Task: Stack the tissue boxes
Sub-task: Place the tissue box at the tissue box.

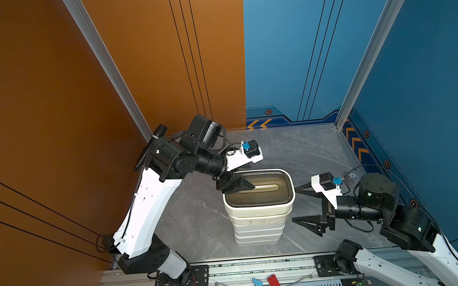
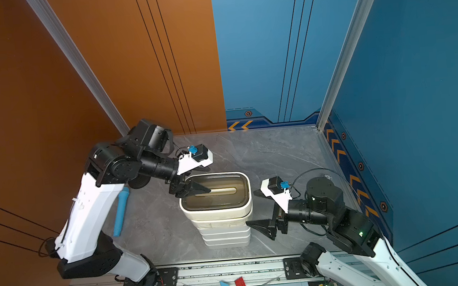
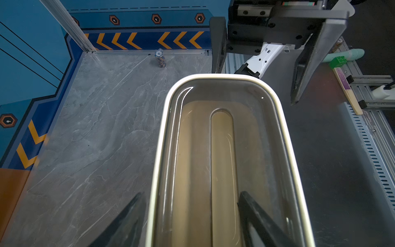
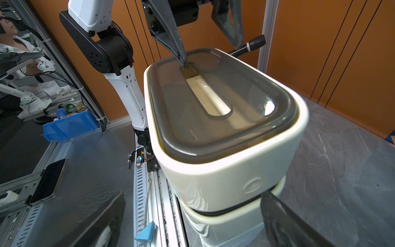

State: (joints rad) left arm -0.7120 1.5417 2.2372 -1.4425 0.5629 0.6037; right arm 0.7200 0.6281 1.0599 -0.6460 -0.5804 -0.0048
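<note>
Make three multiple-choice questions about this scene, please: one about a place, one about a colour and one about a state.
1. One finger of the left tool reaches to the top box. Where is its tip?
A. in the slot of the lid
B. beside the lid
C. under the box

2. What colour is that lid?
A. red
B. blue
C. grey

3. How is the right tool?
A. shut on the top box
B. open, gripping nothing
C. shut, gripping nothing

Answers:
1 A: the right wrist view shows the tip inside the end of the slot.
2 C: in the right wrist view the lid looks see-through grey.
3 B: in both top views its fingers stand wide apart and do not clamp the stack.
</note>
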